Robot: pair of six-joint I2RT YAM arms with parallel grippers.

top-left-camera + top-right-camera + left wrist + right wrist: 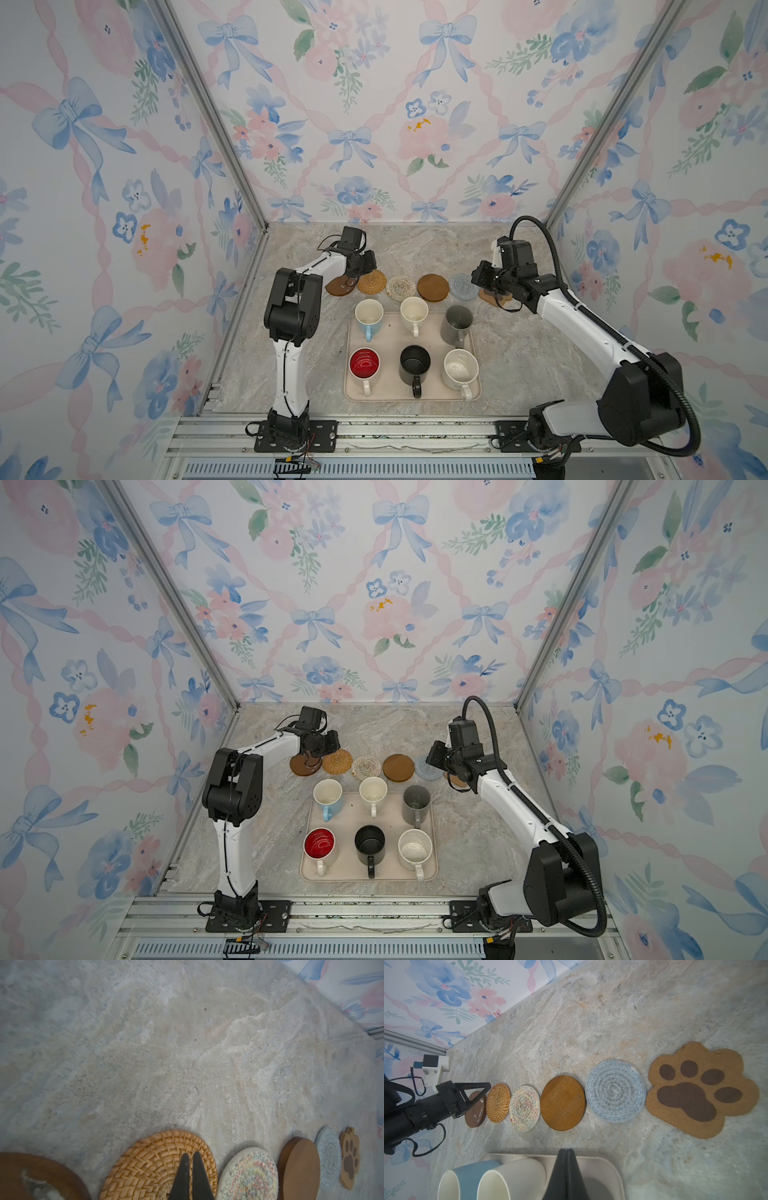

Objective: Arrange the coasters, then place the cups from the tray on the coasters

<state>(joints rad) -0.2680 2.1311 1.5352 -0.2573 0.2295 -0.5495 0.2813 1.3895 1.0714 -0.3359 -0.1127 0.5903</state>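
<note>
In both top views a grey-beige marbled tabletop (pixel 532 357) sits inside floral-papered walls (pixel 374 104); six coasters (pixel 433 287) lie in a left-to-right row just beyond the tray (pixel 390 338), which carries six upright cups (pixel 414 360) in two rows of three. In the left wrist view the left gripper (pixel 191 1154) is fully closed, grips nothing and hangs over the rattan coaster (pixel 149 1163). In the right wrist view the right gripper (pixel 566 1151) is likewise closed and empty, near the tray's far right corner and apart from the paw-shaped coaster (pixel 702 1088).
</note>
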